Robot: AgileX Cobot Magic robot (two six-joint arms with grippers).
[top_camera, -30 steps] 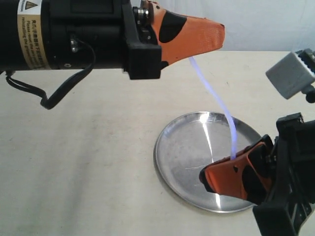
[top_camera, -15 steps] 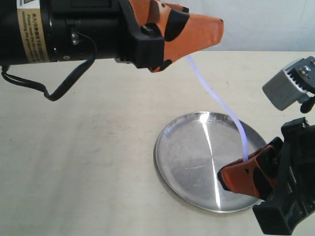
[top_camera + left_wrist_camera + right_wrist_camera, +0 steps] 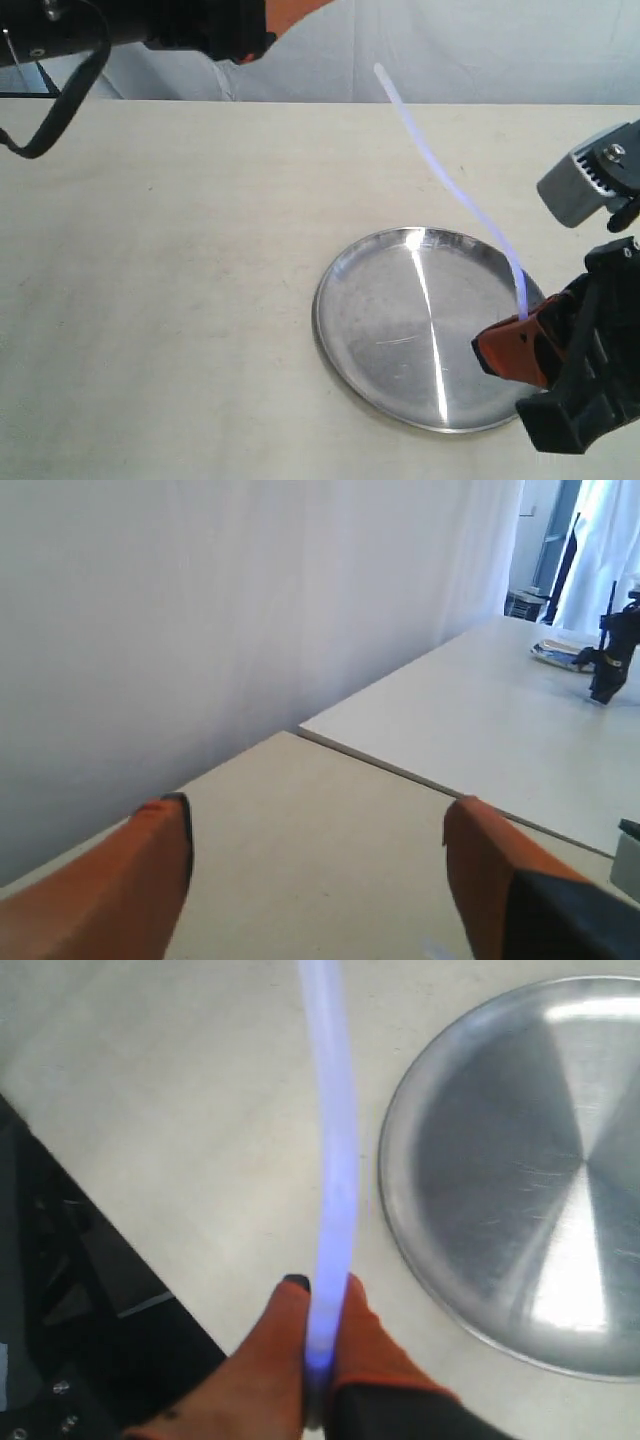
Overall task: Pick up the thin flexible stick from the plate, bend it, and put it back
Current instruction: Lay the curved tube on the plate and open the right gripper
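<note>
1. Bright, soft, even daylight-like light; shadows on the counter are faint.
2. A white glare streak crosses the shiny plate (image 3: 365, 325).
3. In the right wrist view the thin flexible stick (image 3: 334, 1150) glows lilac and is blurred.

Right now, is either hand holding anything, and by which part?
The right hand pinches the thin flexible stick by its lower end; the rest rises free. The left hand is open, holding nothing.

pale table (image 3: 180, 260) with silver plate (image 3: 380, 300)
</note>
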